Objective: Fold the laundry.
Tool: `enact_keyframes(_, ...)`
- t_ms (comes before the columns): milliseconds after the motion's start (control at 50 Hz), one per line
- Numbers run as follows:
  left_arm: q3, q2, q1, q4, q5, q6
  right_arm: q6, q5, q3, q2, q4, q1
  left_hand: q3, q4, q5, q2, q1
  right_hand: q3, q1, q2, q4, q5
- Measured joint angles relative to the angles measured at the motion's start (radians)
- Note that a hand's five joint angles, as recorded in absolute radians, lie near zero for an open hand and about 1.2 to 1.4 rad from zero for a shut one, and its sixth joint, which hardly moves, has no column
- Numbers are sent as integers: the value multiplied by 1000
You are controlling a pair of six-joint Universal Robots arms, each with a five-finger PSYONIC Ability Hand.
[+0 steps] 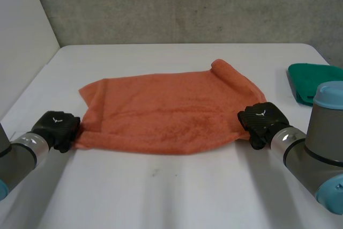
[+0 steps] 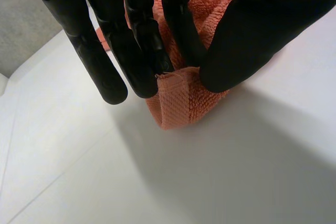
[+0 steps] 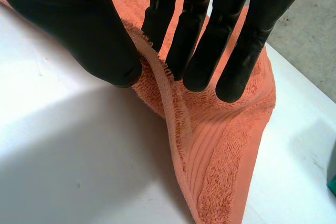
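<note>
An orange towel [image 1: 166, 108] lies spread on the white table [image 1: 171, 191], its far right corner rolled over. My left hand [image 1: 55, 127] is at the towel's near left corner. In the left wrist view its fingers [image 2: 139, 40] and thumb pinch that corner of the towel [image 2: 181, 103]. My right hand [image 1: 261, 120] is at the near right corner. In the right wrist view its thumb [image 3: 84, 30] and fingers pinch the hem of the towel [image 3: 215, 156], which is lifted into a ridge there.
A folded green cloth [image 1: 310, 81] lies at the table's right edge, behind my right arm. A grey wall stands behind the table, and a white panel runs along its left side.
</note>
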Motion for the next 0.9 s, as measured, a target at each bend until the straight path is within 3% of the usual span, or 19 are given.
enact_keyframes(180,9,137,-15,-9,-11,-31,-19,7,-46,-27,33,-1,1,4,0,0,0,0,0,0,0,0)
enact_keyframes(360,72,532,-25,-45,-18,-197,-102,7,-248,-258,264,-45,1,4,1,1,8,0,0,0,0,0)
enact_keyframes(520,125,693,-19,-121,-8,-289,-133,3,-443,-384,409,-68,4,4,7,4,15,0,0,0,0,0)
enact_keyframes(660,149,554,-32,-146,-14,-291,-212,10,-538,-253,518,-65,4,4,7,4,15,0,0,0,0,0)
enact_keyframes(820,284,230,-117,-151,-57,-285,-269,25,-638,-14,536,-58,4,4,7,4,15,0,0,0,0,0)
enact_keyframes(840,372,123,-148,-155,-90,-283,-260,35,-705,62,520,-57,4,5,7,5,15,0,0,0,0,0)
enact_keyframes(900,500,16,-176,-158,-134,-281,-230,57,-810,146,479,-57,5,5,7,5,15,0,0,0,0,0)
